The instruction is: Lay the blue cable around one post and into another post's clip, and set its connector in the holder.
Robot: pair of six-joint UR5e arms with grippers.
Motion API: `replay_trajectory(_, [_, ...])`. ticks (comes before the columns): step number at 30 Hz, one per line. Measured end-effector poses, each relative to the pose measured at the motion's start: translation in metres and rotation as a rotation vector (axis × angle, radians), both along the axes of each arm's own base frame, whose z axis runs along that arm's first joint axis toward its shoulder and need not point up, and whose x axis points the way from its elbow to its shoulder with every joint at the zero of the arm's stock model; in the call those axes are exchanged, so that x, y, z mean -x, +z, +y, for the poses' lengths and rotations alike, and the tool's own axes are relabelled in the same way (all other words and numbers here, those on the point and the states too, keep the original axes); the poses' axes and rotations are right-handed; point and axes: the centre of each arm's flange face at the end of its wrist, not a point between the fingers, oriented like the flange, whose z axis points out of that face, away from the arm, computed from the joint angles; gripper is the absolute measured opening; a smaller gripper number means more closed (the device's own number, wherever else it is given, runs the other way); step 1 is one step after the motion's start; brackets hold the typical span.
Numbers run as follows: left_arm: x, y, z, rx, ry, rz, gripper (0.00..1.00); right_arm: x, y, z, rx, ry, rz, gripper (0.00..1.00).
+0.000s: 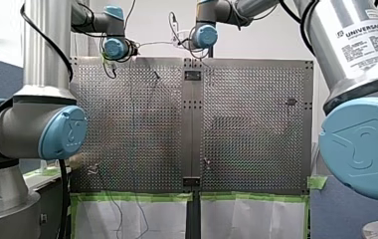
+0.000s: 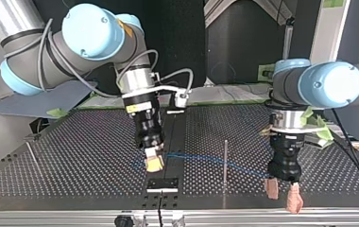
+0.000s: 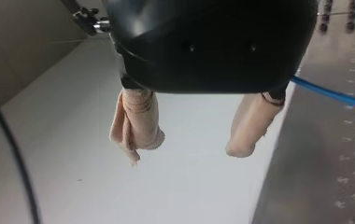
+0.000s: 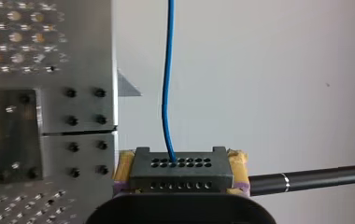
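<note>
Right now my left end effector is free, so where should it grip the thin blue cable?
Probably the blue cable on its straight stretch by the slim metal post, from above, my left end effector straddling it: there it seems lifted off the perforated table.

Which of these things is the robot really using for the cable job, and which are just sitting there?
For the job: blue cable, connector in my right gripper, post, my left gripper.
Just lying about: green tape, white sheets.
</note>
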Motion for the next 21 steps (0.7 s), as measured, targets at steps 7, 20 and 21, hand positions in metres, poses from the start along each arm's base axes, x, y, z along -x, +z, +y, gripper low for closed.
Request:
replay_trajectory(7, [-0.008, -0.025, 0.001, -0.007, -0.006, 0.098, 1.00, 0.006, 0.009, -0.014, -0.002, -0.029, -0.042, 0.00])
replay_trajectory(20, [-0.002, -0.061, -0.006, 0.001, -0.042, 0.245, 1.00, 0.009, -0.017, -0.039, -0.041, -0.071, -0.032, 0.00])
replay_trajectory(21, [-0.003, -0.066, -0.008, -0.004, -0.051, 0.254, 1.00, 0.009, -0.018, -0.040, -0.043, -0.072, -0.033, 0.00])
